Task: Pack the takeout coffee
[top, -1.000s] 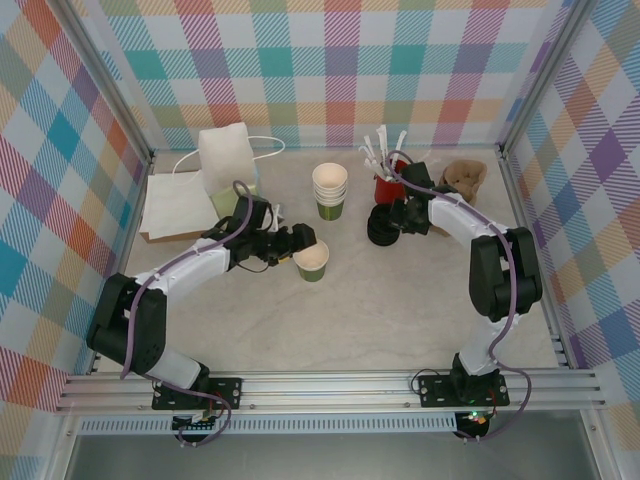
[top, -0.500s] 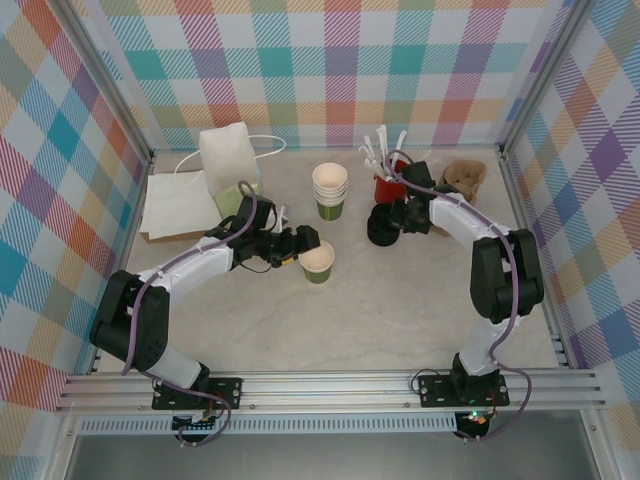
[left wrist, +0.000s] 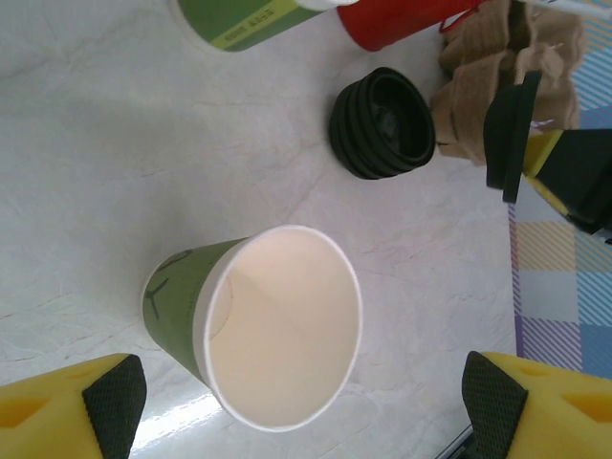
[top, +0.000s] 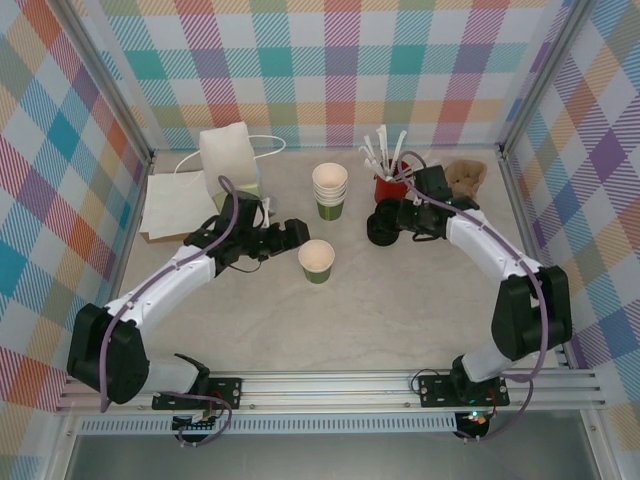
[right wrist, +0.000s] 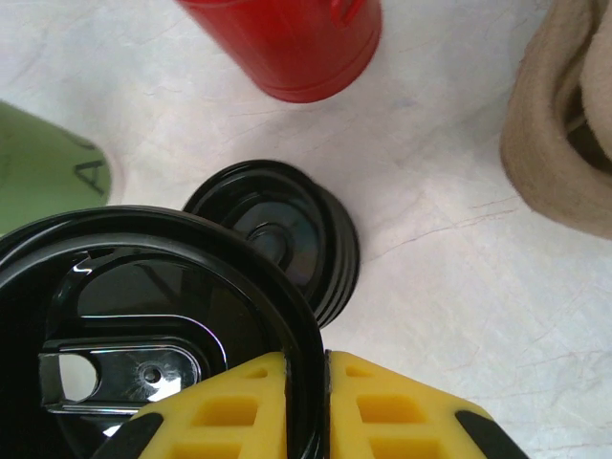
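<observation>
Left tool: jaws spread wide, gripping nothing, well above the tabletop. To its left and farther back are a sheet of white paper and a white paper bag. In the left wrist view both finger pads stand clear of the takeout coffee cup.

The takeout coffee cup stands upright on the tabletop just right of the left tool, near mid-table. Its wall is olive-green, its mouth is open and the cream inside shows.

Behind it is a stack of paper cups. Further right a stack of black lids rests on the tabletop, with a red cup of white stirrers just behind it.

Right tool: jaws pressed together on the rim of one black lid, which it holds above and just beside the stack of black lids. A brown cup carrier lies at the far right.
</observation>
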